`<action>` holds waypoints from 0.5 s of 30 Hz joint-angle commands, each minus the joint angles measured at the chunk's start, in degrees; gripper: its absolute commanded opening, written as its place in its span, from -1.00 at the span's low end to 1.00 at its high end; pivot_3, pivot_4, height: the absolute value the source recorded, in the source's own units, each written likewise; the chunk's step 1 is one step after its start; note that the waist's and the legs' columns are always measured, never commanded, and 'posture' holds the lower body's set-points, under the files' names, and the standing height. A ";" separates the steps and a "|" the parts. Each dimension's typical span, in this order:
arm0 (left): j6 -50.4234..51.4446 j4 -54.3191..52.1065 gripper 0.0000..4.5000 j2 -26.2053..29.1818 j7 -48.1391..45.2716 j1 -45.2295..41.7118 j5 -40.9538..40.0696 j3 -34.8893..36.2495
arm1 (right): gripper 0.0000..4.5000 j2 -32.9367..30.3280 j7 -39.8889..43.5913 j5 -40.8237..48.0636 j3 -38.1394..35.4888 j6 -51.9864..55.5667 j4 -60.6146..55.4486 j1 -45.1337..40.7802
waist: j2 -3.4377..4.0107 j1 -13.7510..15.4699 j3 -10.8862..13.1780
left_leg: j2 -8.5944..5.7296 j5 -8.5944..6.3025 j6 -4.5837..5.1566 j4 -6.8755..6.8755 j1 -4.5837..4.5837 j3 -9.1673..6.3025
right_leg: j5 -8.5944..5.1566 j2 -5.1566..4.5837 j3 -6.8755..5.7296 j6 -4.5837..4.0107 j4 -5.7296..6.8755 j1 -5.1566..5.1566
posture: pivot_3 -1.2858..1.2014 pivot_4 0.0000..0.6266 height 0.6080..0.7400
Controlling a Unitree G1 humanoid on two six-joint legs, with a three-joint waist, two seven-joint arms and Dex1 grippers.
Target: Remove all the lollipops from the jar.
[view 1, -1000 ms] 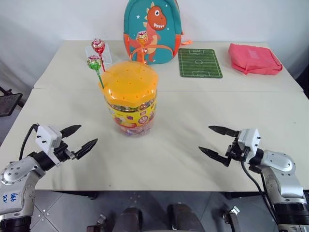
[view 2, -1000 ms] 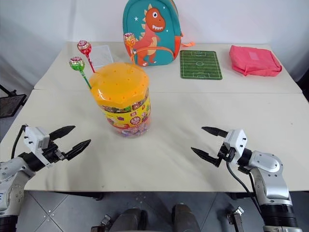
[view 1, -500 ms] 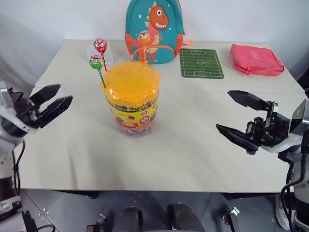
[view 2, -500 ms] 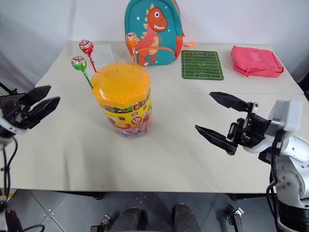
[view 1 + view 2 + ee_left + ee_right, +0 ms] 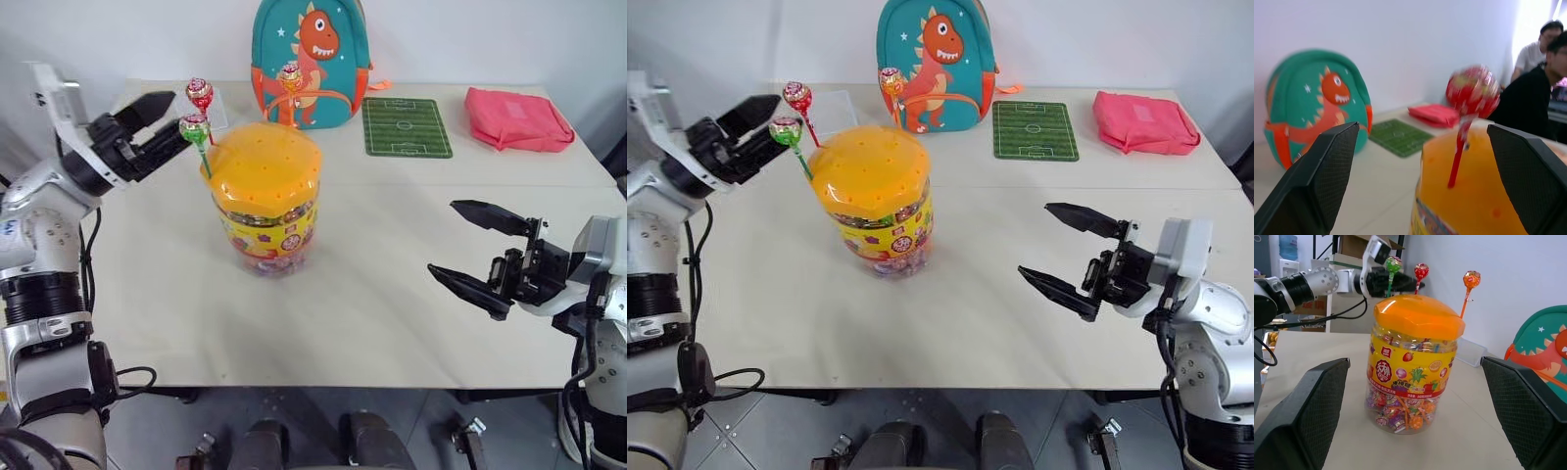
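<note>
The jar (image 5: pixel 265 204) stands upright on the near table, toward its back edge and left of centre, lid on, so its holes serve as sockets: three lollipops stand with sticks pushed through the orange lid (image 5: pixel 261 166) and heads well above it. The green lollipop (image 5: pixel 193 128) and the red lollipop (image 5: pixel 199 94) rise from the lid's left rim, leaning outward toward the table's left edge; the orange lollipop (image 5: pixel 288 74) rises from the back rim, in front of the dinosaur backpack (image 5: pixel 309 61) on the far table. That outward lean leaves the heads reachable from the side, and the left tool (image 5: pixel 160 132) is raised level with them, fingers spread wide and empty, the green head just beside its tips; whether it touches, I cannot tell. In the left wrist view the red head sits between the two fingers. The right tool (image 5: pixel 480 251) hangs over the near table's right part, well apart from the jar, wide open and holding nothing, probably in reserve to steady the jar.
</note>
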 commanded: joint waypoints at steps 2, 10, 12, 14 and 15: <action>-0.05 1.95 0.97 0.38 -3.82 -3.00 1.65 -1.76 | 1.00 0.47 -1.41 0.44 -1.32 -1.06 -2.68 0.27 | 0.00 0.06 0.00 | 0.00 0.00 0.00 0.01 -0.06 -0.02 | 0.00 -0.01 -0.04 0.00 -0.02 -0.02 | 0.03 -0.52 1.00; -0.76 5.55 0.48 -2.37 -2.90 -7.40 3.63 -2.26 | 1.00 1.08 -2.68 -0.09 -1.24 -1.35 -3.45 0.93 | -0.01 0.79 0.00 | -0.01 0.00 -0.01 0.12 -0.07 -0.03 | 0.00 -0.02 -0.06 0.00 -0.06 -0.02 | 0.03 -0.52 1.00; 0.19 5.24 0.18 -2.31 -4.16 -7.70 3.26 -2.48 | 1.00 1.11 -2.74 -0.17 -1.25 -1.45 -3.41 0.96 | -0.01 0.79 0.00 | -0.01 0.00 -0.01 0.12 -0.07 -0.02 | 0.00 -0.03 -0.06 0.00 -0.05 -0.02 | 0.03 -0.52 1.00; -0.26 5.79 -0.11 -2.15 -4.64 -8.00 3.75 -2.38 | 1.00 1.19 -2.76 -0.17 -1.14 -1.51 -3.52 1.06 | -0.01 0.78 0.01 | -0.01 0.00 -0.01 0.11 -0.07 -0.03 | 0.00 -0.02 -0.07 0.00 -0.03 -0.02 | 0.03 -0.52 1.00; -0.19 6.25 -0.24 -2.09 -4.96 -8.31 3.64 -2.10 | 1.00 1.30 -2.71 0.00 -1.04 -1.51 -3.60 0.99 | -0.01 0.79 0.01 | -0.01 0.00 -0.01 0.11 -0.07 -0.03 | 0.00 -0.02 -0.07 0.00 -0.03 -0.02 | 0.03 -0.52 1.00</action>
